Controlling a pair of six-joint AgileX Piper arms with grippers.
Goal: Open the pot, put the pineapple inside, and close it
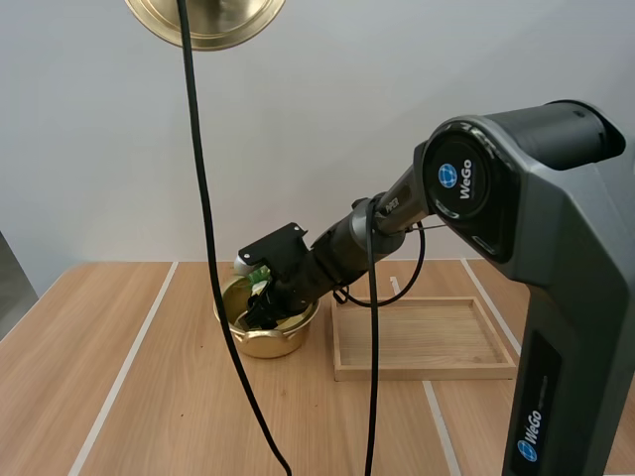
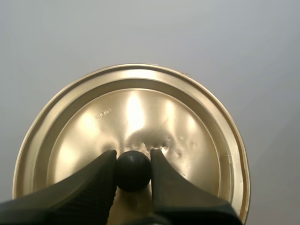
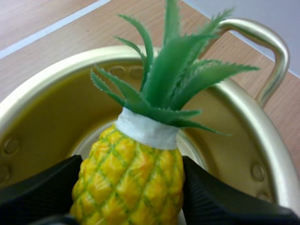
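My right arm (image 1: 397, 213) reaches low and leftward into the open pot (image 1: 234, 322). The lid (image 2: 136, 117) hangs high above the pot, and the left gripper (image 2: 133, 171) pinches its knob (image 2: 133, 164). The right gripper (image 3: 133, 187) clamps the pineapple (image 3: 126, 164) inside the pot, its long axis in line with the fingers and its leaves toward the far wall.

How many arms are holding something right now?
2. Left fingers pinch the lid by its knob, held high; right fingers grip the pineapple in the pot.
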